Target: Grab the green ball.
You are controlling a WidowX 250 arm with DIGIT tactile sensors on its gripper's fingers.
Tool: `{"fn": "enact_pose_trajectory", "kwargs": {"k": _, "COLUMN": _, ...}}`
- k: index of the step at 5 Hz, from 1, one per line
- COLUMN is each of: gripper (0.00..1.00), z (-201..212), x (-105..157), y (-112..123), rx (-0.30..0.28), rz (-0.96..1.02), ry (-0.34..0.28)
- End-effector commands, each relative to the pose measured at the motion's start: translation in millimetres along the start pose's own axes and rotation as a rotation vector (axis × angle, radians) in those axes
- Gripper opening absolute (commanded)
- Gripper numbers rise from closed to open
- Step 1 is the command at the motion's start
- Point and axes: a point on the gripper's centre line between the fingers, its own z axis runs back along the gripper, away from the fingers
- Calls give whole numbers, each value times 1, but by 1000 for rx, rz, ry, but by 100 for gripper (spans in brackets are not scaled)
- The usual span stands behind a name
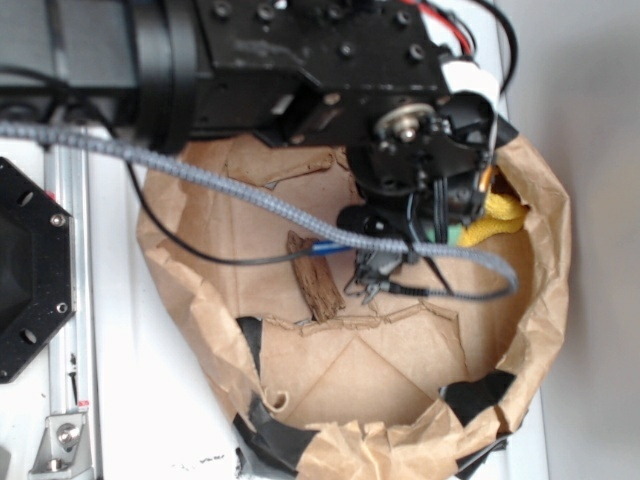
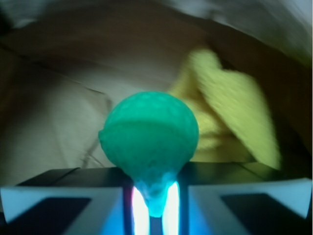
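Two fingers (image 2: 68, 205) of the gripper (image 2: 152, 208) sit almost together at the bottom of the wrist view, pinching the lower part of the green ball (image 2: 149, 139), so it looks clamped on the ball. Ball bulges above the fingers, probably squeezed upward. Yellow cloth (image 2: 230, 117) lies just behind it. Outside view: arm hides most of the ball, green sliver beside the cloth (image 1: 497, 222); wood chip (image 1: 312, 285) lies apart in the paper-lined bin (image 1: 540, 330).

We see the gripper (image 1: 455, 215) hemmed in at the bin's right side, with the brown paper wall (image 1: 550, 230) and the yellow cloth (image 1: 497, 220) crowding it there, the wood chip (image 1: 312, 275) lying to its left, and open cardboard floor (image 1: 370, 375) toward the near rim.
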Motion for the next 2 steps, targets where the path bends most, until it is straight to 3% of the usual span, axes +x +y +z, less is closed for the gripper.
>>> {"fn": "enact_pose_trajectory", "kwargs": {"k": 1, "gripper": 0, "z": 42, "x": 12, "y": -39, "rx": -29, "rz": 47, "ry": -22}}
{"fn": "enact_pose_trajectory", "kwargs": {"k": 2, "gripper": 0, "z": 40, "x": 10, "y": -41, "rx": -22, "rz": 54, "ry": -9}}
